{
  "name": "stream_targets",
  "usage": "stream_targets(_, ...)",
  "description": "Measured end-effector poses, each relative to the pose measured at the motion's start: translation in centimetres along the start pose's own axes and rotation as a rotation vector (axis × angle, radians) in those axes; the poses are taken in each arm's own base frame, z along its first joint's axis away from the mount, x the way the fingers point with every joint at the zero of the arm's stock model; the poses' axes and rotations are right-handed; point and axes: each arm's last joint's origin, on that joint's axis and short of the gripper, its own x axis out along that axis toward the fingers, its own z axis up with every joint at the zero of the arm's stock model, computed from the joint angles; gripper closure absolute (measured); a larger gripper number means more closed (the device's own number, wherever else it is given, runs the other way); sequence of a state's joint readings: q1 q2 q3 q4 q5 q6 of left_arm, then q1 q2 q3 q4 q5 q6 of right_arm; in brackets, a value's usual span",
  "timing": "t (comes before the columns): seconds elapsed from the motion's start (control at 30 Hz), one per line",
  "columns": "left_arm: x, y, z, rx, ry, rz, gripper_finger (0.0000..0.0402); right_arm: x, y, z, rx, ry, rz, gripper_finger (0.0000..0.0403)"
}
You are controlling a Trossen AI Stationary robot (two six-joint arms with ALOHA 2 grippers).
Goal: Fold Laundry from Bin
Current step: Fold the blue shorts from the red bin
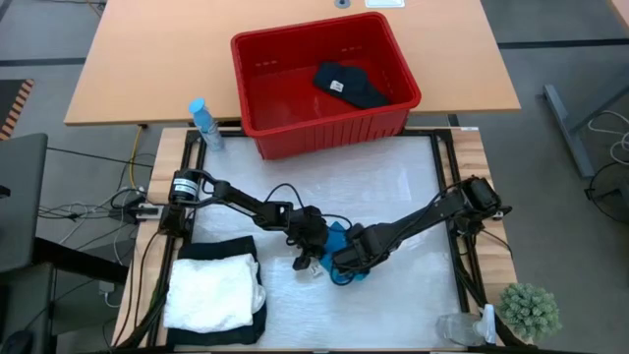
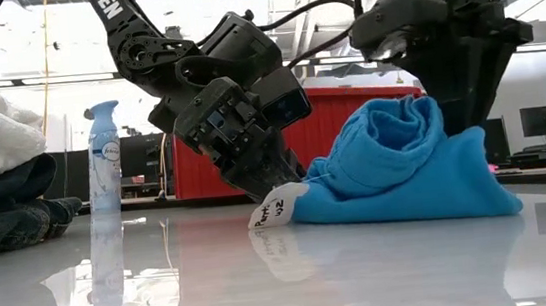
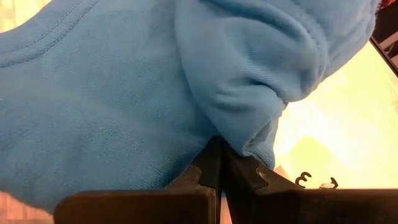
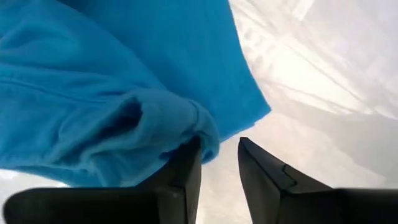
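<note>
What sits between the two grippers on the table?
The small blue garment lies bunched between the left gripper and right gripper, shown in the high view.

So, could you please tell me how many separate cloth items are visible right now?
4: a dark garment in the red plastic bin; a white crinkled one stacked on a black one; a small blue one between both grippers. Others may be hidden.

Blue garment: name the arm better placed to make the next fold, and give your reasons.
Left, probably. The left gripper is already shut on an edge of the blue garment, so it could draw that edge over. The right gripper is open beside the cloth and holds nothing.
</note>
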State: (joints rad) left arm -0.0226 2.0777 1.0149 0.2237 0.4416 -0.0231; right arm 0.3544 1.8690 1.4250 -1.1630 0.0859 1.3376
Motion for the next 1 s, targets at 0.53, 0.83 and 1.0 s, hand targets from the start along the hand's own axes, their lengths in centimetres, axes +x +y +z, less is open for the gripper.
stream_targets(0.53, 0.0, 0.0, 0.0, 0.001, 0.000, -0.003, 0.0400, -6.2, -0.5, -4.3, -0.396, -0.468, 0.176, 0.0253)
stream_targets(0.83, 0.0, 0.1, 0.0, -0.012, -0.009, -0.006, 0.0400, -4.1, 4.6, -5.3, -0.628, -0.460, 0.438, 0.0319)
stream_targets(1.0, 0.0, 0.1, 0.1, -0.012, -0.017, -0.005, 0.0400, -2.0, 6.8, -5.6, -0.679, -0.409, 0.519, 0.0385)
